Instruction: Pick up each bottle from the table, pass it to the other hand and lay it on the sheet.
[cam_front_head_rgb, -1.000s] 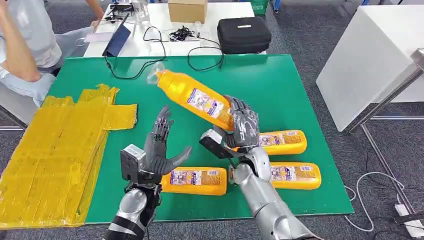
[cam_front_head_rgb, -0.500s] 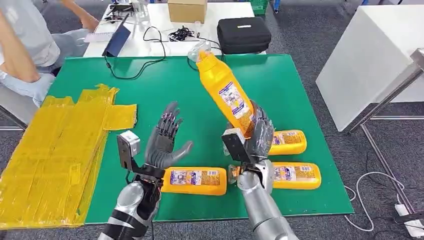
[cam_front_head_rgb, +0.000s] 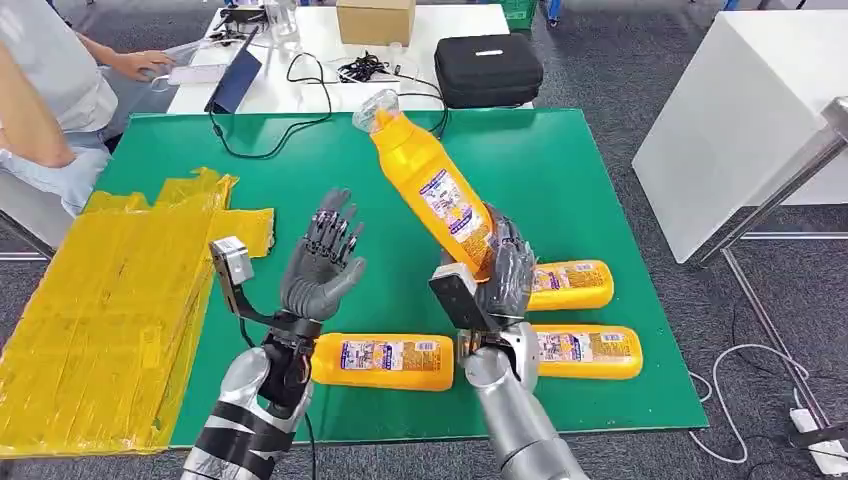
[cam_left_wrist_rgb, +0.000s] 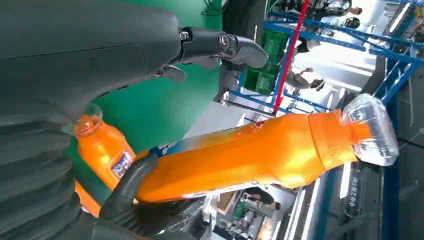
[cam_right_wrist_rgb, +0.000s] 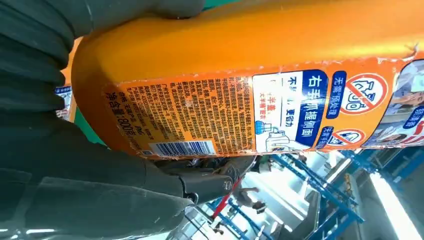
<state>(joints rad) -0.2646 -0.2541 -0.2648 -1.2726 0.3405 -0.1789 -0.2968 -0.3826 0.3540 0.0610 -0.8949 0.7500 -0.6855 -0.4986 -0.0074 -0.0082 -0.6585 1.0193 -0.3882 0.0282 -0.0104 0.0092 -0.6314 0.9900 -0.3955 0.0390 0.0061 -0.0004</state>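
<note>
We hold one orange bottle (cam_front_head_rgb: 435, 195) by its base in our right hand (cam_front_head_rgb: 500, 272), fingers wrapped round the lower body, so that the neck and clear cap tilt up and away toward the far left, above the green mat (cam_front_head_rgb: 560, 160). We judge that grip is chosen to leave the upper body and shoulder free for the other hand to take. Our left hand (cam_front_head_rgb: 322, 265) is raised just left of the bottle, palm turned toward it, fingers spread and holding nothing; it is near but not touching. The left wrist view confirms the gap: the bottle crosses in front of the thumb (cam_left_wrist_rgb: 215, 42) with open space between. The bottle is opaque orange plastic, cap on. Three more bottles lie flat on the mat: one near us between the arms (cam_front_head_rgb: 385, 361), one at the near right (cam_front_head_rgb: 590, 352), and one just beyond it (cam_front_head_rgb: 570, 284), partly behind our right hand; all seem capped. The yellow sheet (cam_front_head_rgb: 110, 300) lies at the left, well apart from the bottles, with nothing on it yet, so the handover comes first.
</note>
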